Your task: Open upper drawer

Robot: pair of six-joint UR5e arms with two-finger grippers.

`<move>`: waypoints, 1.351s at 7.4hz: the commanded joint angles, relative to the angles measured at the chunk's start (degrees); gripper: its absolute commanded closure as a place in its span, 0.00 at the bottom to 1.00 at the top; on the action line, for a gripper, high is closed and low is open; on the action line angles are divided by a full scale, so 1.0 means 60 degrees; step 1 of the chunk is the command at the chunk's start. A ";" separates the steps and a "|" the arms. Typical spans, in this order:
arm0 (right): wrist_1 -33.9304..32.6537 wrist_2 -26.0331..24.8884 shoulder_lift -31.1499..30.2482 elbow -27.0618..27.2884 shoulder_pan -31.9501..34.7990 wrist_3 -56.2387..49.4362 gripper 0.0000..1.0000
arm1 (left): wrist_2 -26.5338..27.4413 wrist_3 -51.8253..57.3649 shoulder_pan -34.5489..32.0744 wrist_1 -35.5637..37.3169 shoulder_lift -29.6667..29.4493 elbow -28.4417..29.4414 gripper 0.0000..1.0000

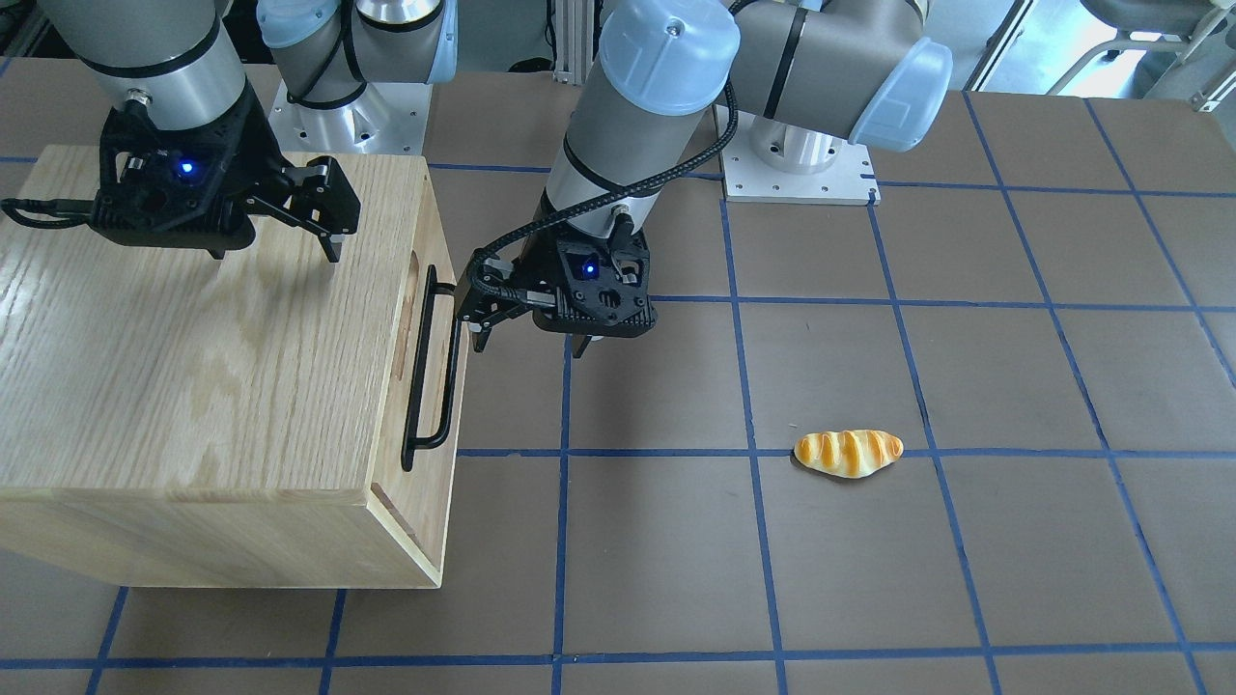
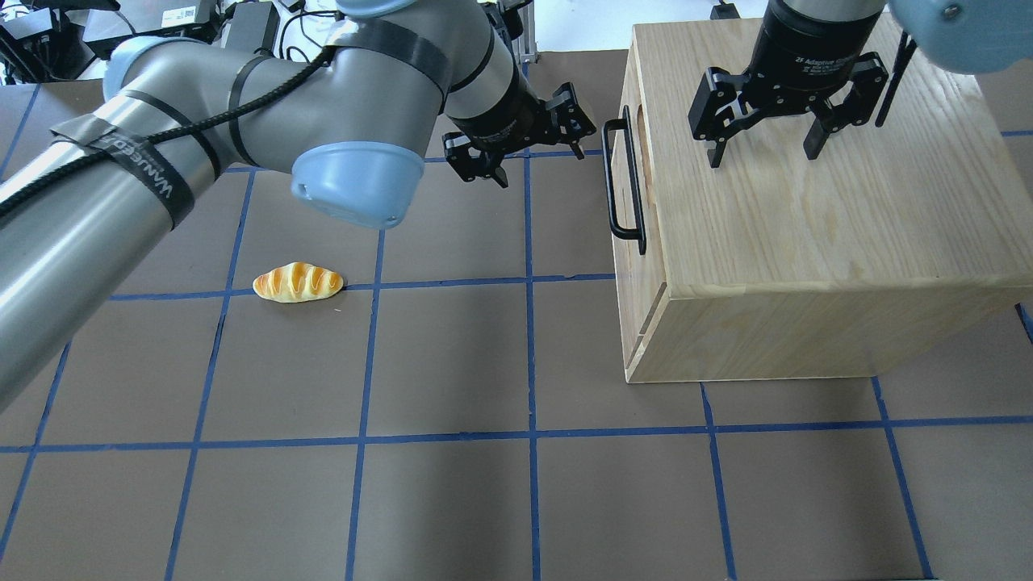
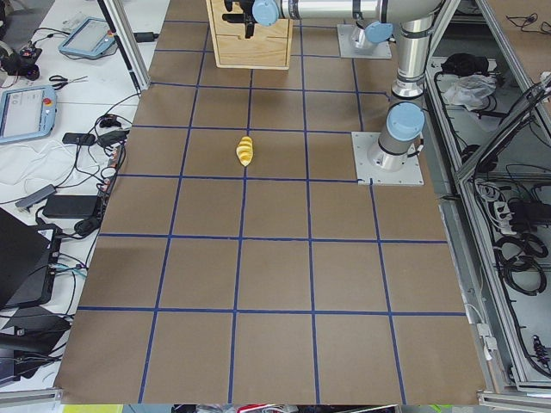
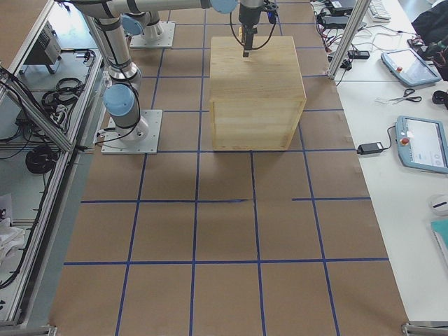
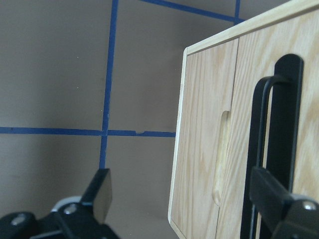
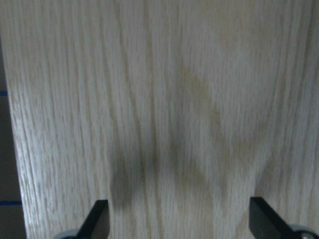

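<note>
A big light-oak wooden cabinet point(image 4: 257, 91) stands on the brown, blue-gridded table point(image 4: 224, 231) — the right arm's black gripper point(image 4: 246, 47) hangs over its top.

You are in a robotics lab: brown table point(image 3: 280, 275) with a blue tape grid point(image 3: 241, 311), grey robot arms point(image 3: 405, 52) bolted to white base plates point(image 3: 411, 175), blue-edged teach pendants point(image 4: 422, 143) and black cables point(image 3: 110, 123) on white benches point(image 4: 420, 231)

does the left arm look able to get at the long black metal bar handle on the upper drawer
Probably yes: the left gripper, open, sits right beside the long black metal bar handle with nothing between them.
</note>
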 commanded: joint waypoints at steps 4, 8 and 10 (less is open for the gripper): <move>0.0000 0.0000 0.0000 0.0000 0.0002 0.0014 0.00 | -0.0003 -0.0529 -0.0321 0.0079 -0.0241 0.0027 0.00; 0.0000 0.0000 0.0000 0.0000 0.0002 0.0014 0.00 | -0.0003 -0.0676 -0.0497 0.0094 -0.0417 0.0027 0.00; 0.0000 0.0000 0.0000 0.0014 0.0002 0.0014 0.00 | 0.0070 -0.0632 -0.0497 0.0094 -0.0534 0.0027 0.00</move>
